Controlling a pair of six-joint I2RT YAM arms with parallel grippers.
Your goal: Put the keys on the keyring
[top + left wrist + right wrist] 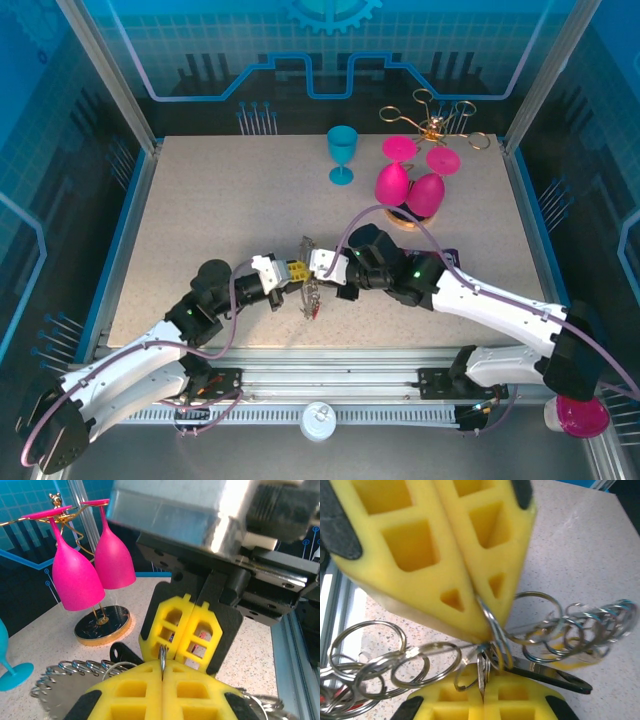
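Note:
The keyring (312, 293), a chain of silver split rings, hangs between my two grippers over the near middle of the table. My left gripper (297, 271) is shut on one thin ring (162, 659), its yellow pads pressed together. My right gripper (319, 264) faces it tip to tip and is shut on a neighbouring ring (483, 677). In the right wrist view the chain (410, 665) fans out to both sides. A dark-headed key (552, 675) lies just beyond the pads, and its black head (121, 653) also shows in the left wrist view. A blurred yellow tag (570, 661) sits under the rings.
Two pink goblets (408, 185) hang upside down on a gold wire stand (436, 125) at the back right, over its round base (102, 625). A teal goblet (342, 150) stands at the back centre. A pink goblet (581, 415) sits off the table's near right corner.

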